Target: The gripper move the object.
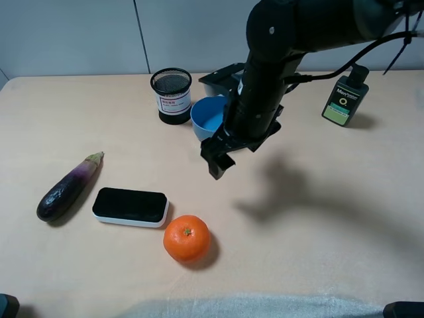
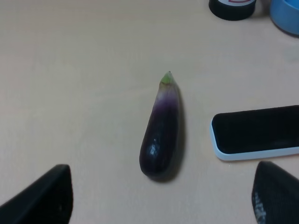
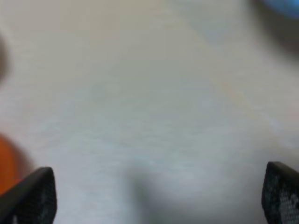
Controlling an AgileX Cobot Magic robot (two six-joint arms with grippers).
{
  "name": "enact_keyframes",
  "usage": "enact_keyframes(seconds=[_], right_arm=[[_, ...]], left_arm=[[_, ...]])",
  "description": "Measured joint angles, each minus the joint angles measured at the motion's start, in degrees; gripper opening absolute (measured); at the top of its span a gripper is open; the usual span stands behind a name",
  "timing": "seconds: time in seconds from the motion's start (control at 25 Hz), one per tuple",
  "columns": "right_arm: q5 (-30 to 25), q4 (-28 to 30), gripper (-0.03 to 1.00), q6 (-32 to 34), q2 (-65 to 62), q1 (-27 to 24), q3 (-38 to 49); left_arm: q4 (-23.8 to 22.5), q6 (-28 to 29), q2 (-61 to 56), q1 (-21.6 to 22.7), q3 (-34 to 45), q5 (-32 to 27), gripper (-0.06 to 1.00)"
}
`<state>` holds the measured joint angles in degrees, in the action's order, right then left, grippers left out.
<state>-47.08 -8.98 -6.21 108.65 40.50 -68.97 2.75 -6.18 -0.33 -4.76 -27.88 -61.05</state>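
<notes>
The orange mandarin (image 1: 187, 238) lies on the table near the front, just right of a black-and-white device. Its edge shows blurred in the right wrist view (image 3: 6, 163). My right gripper (image 1: 217, 160) reaches across the middle and hovers above the table, behind and slightly right of the mandarin, apart from it. In the right wrist view (image 3: 154, 200) its fingers stand wide apart with nothing between them. My left gripper (image 2: 161, 198) is open and empty, with its fingertips at the frame's lower corners, facing the purple eggplant (image 2: 160, 127).
The eggplant (image 1: 68, 187) lies at the left, a flat black device (image 1: 130, 206) beside it. A mesh cup (image 1: 171, 95) and a blue bowl (image 1: 208, 118) stand at the back, a green bottle (image 1: 345, 96) at the back right, white cloth (image 1: 252, 307) along the front edge.
</notes>
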Motion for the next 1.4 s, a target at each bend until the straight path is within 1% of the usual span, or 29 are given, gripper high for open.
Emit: enact_keyframes(seconds=[0.28,0.44,0.56,0.84,1.12,1.28,1.4], right_arm=[[1.2,2.2,0.66,0.0,-3.0,-11.1,0.0],[1.3,2.5,0.66,0.0,-6.4,-17.9,0.0],[1.2,2.7,0.66,0.0,-8.7,-23.2,0.0],[-0.6,2.8,0.66,0.0,-14.9,-33.3,0.0],[-3.8,2.8,0.66,0.0,-22.5,-41.4,0.0],[-6.6,2.9,0.66,0.0,-27.0,-44.6,0.2],[-6.7,2.9,0.66,0.0,-30.9,-46.1,2.5]], left_arm=[[0.0,0.0,0.0,0.0,0.0,0.0,0.77],[0.0,0.0,0.0,0.0,0.0,0.0,0.77],[0.0,0.0,0.0,0.0,0.0,0.0,0.77],[0.0,0.0,0.0,0.0,0.0,0.0,0.77],[0.0,0.0,0.0,0.0,0.0,0.0,0.77],[0.0,0.0,0.0,0.0,0.0,0.0,0.77],[0.0,0.0,0.0,0.0,0.0,0.0,0.77]])
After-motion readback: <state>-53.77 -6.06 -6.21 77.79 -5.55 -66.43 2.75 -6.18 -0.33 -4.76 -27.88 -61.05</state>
